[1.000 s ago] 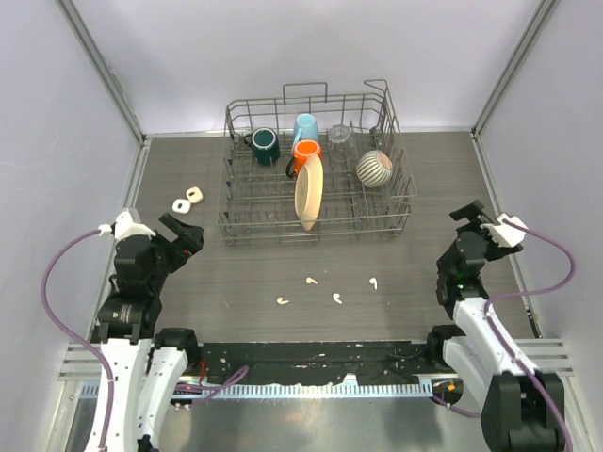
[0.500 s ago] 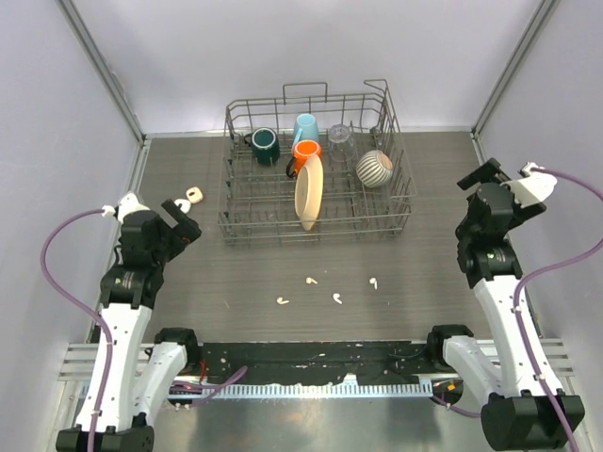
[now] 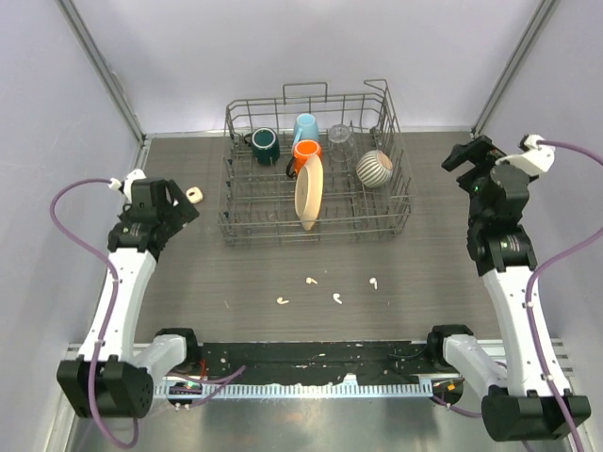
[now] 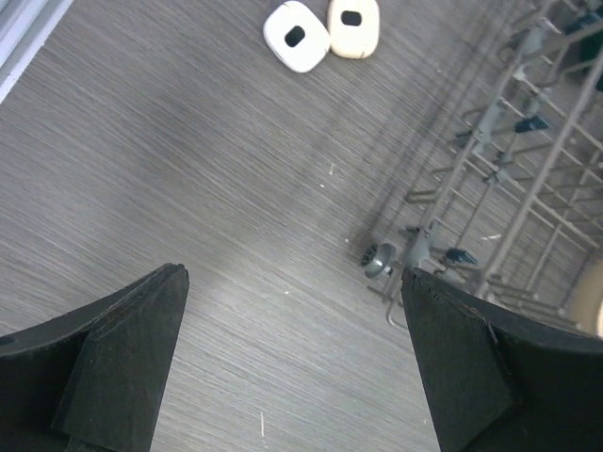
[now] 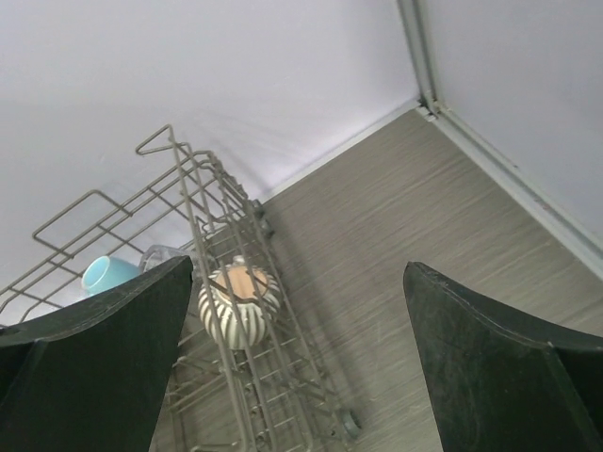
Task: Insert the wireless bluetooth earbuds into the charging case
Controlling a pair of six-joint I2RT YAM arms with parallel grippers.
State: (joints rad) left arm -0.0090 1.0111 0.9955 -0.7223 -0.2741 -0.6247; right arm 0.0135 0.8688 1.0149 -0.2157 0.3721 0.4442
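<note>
Four earbuds (image 3: 311, 281) are lying loose on the desk (image 3: 236, 273); nothing is being gripped.
Left fingers (image 4: 113, 367) and right fingers (image 5: 490, 367) are standing spread wide, empty. The earbuds are sitting near the front edge, well apart from the charging cases (image 4: 296, 36). Judged light, smooth and slippery: pinch gently across the bulb, not the stem.

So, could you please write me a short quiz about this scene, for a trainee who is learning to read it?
1. How many tiny white plastic earbuds lie on the dark wood-grain table?
2. True or false: the left gripper holds an earbud.
3. Where do the two small rounded-square cases lie relative to the grey wire dish rack? A) inside it B) on the table to its left C) on the table to its right
Key: 1. four. 2. false, the left gripper is open and empty. 3. B.
</note>
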